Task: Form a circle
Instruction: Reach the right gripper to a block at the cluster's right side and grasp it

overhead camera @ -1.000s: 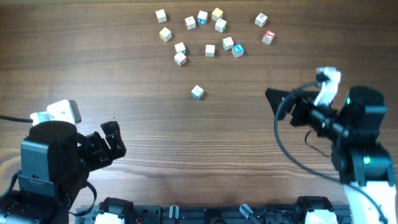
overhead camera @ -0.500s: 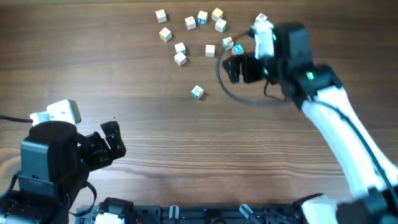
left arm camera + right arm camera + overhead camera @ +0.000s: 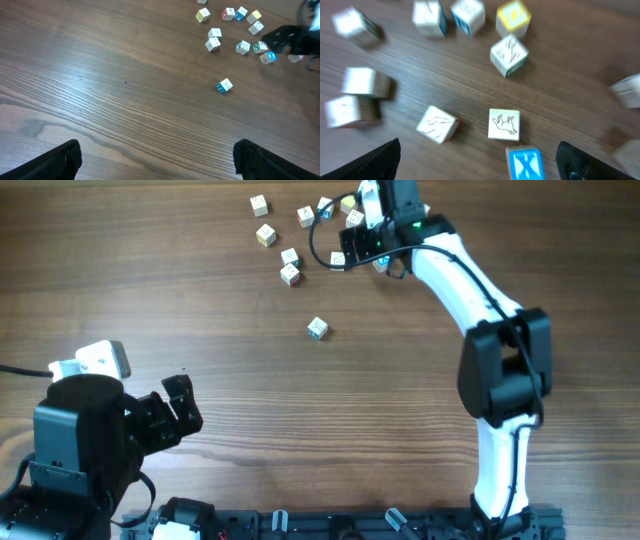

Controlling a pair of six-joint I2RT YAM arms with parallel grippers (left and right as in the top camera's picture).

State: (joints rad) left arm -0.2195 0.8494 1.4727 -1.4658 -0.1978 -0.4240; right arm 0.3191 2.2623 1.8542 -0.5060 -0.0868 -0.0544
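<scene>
The brown wood-grain table [image 3: 300, 410] fills every view. My white right arm [image 3: 470, 280] stretches across it to the far edge. My black left arm [image 3: 80, 430] sits low at the near left corner.

My left gripper [image 3: 157, 162] is spread wide over bare wood, holding nothing. My right gripper [image 3: 480, 167] is spread just as wide and is empty too. It is poised low over the small pale wooden letter cubes [image 3: 265, 235]. These lie at the table's far edge as a loose scatter rather than a ring.

From overhead, my right wrist covers part of that scatter. The right wrist camera shows what lies beneath. A cube with a blue X on top [image 3: 526, 165] sits between my fingers, just beside a cube with a drawn animal [image 3: 503, 124]. A yellow-faced cube [image 3: 513, 16] lies farther out. The left of that view is blurred.

Only the overhead and left wrist views show the lone cube with a blue side [image 3: 224, 86]. It lies well apart, on the near side of the scatter.
</scene>
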